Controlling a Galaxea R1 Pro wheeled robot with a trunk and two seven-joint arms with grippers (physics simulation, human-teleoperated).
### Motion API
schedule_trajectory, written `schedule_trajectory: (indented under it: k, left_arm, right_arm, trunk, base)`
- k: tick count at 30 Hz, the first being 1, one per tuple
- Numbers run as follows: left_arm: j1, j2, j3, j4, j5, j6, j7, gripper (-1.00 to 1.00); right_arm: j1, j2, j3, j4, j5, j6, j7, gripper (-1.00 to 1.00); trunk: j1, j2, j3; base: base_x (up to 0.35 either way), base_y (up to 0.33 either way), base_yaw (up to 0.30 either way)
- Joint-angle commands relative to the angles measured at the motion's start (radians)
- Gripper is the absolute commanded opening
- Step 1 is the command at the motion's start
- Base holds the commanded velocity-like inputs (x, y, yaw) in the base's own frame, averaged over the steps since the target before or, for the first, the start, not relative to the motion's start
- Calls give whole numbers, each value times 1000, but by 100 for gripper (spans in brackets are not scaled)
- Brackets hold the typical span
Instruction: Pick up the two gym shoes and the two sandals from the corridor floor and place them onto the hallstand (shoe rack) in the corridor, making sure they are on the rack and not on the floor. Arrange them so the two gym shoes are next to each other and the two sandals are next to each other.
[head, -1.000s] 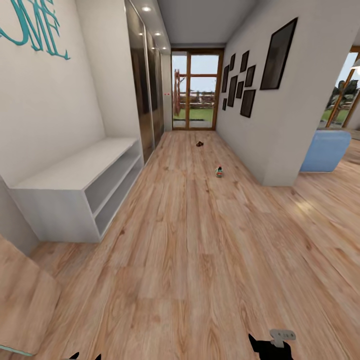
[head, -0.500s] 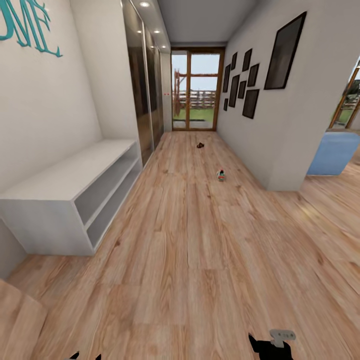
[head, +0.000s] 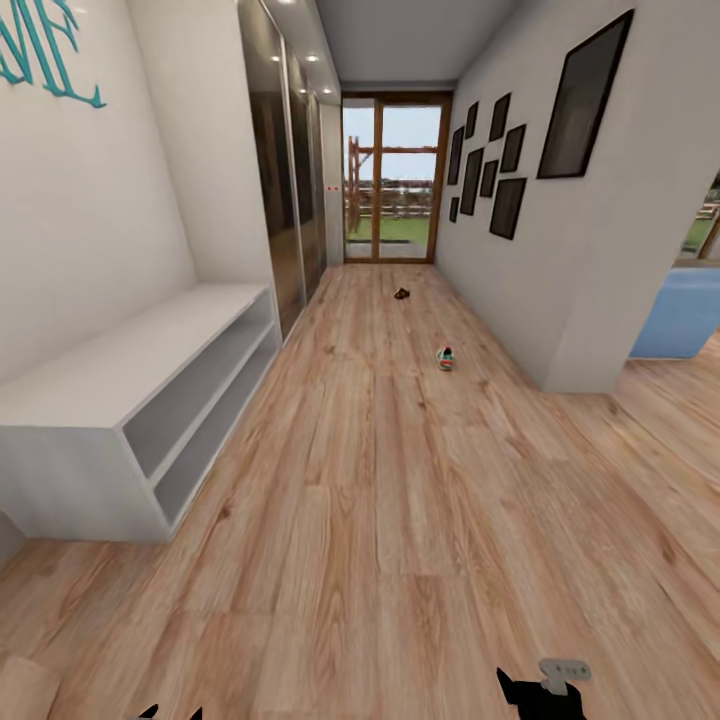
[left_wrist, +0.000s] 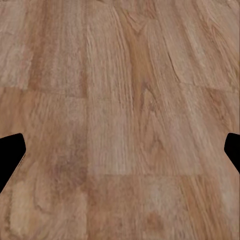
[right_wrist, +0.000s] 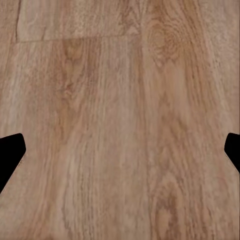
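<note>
The whole head view has slid since 1 s ago, so the robot & its camera have moved; the things themselves sit where they were. Going left to right: the teal wall letters (head: 45, 50) are now cut off more at the picture's edge, and the white bench (head: 135, 400) under them looks bigger & closer. It has two open shelves, but I can't tell from here if it's the hallstand for the shoes. Past the bench end, down the corridor floor (head: 380, 520), a small dark lump (head: 401, 294) lies near the glass door (head: 393, 180); it may be a sandal but it's too tiny to tell. A bit nearer than that, about level with the bench's far end, sits a gym shoe (head: 445, 357), pale w/ red & green bits. It looks a little bigger than before. The blue thing (head: 685, 310) past the right wall corner has slid a little to the right. So the robot is rolling toward the shoes & nothing is picked up yet. The left gripper (left_wrist: 120, 150) has its fingers wide apart over bare planks, holding nothing. The right gripper (right_wrist: 120, 155) is the same, spread & empty.
</note>
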Motion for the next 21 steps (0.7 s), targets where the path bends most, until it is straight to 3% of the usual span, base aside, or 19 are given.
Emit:
schedule_trajectory:
  k: [1, 21]
  left_arm:
    - [-1, 0, 3, 1, 5, 1, -8, 100]
    - [-1, 0, 3, 2, 5, 1, -8, 100]
  right_arm:
    - [-1, 0, 7, 1, -10, -3, 4, 100]
    - [-1, 0, 7, 0, -10, -3, 4, 100]
  trunk:
    - [0, 0, -1]
    - [0, 0, -1]
  base:
    - [339, 0, 0]
    - [339, 0, 0]
